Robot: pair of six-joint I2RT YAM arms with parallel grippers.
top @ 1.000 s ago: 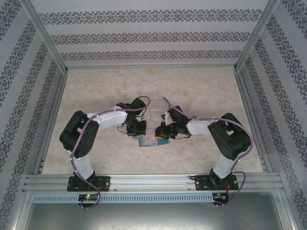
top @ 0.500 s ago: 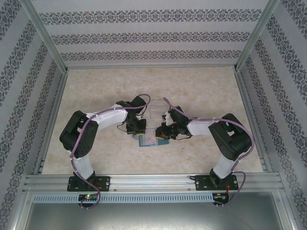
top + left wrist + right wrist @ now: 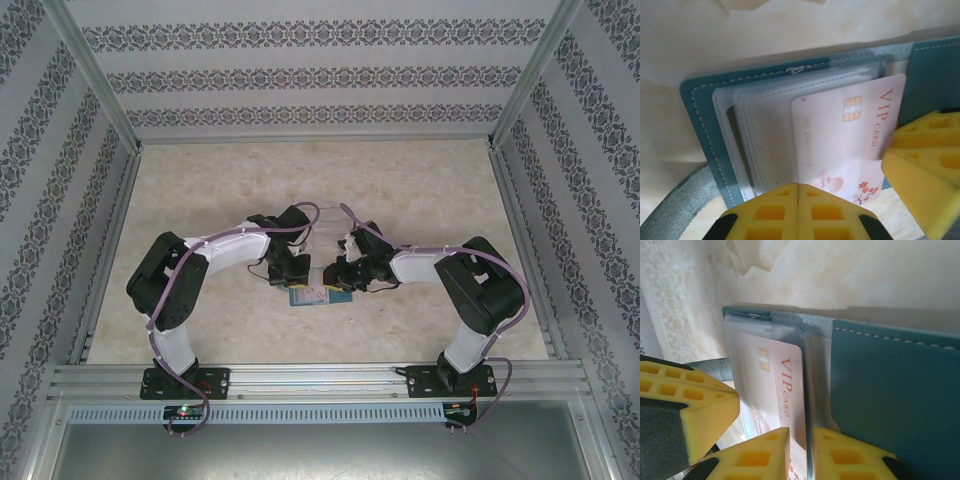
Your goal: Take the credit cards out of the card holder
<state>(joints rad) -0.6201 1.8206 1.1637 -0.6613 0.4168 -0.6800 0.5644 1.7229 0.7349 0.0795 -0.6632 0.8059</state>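
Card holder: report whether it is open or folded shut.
Open. The card holder lies spread flat, both teal panels showing, with clear sleeves and a VIP card exposed inside.

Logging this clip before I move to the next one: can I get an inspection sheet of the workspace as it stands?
Surface: pale marbled table, no spills seen.
Job's things: teal card holder lies open; a VIP card sticks partway out of its clear sleeves.
Clutter: clear plastic box just behind the holder.
End effectors: left end effector shut, over the card's lower edge; right end effector at the holder's fold, fingers nearly together on a thin edge, grip cannot be told.
Cables: purple cables run along both arms, no snag seen.
Surroundings: patterned walls, aluminium frame.
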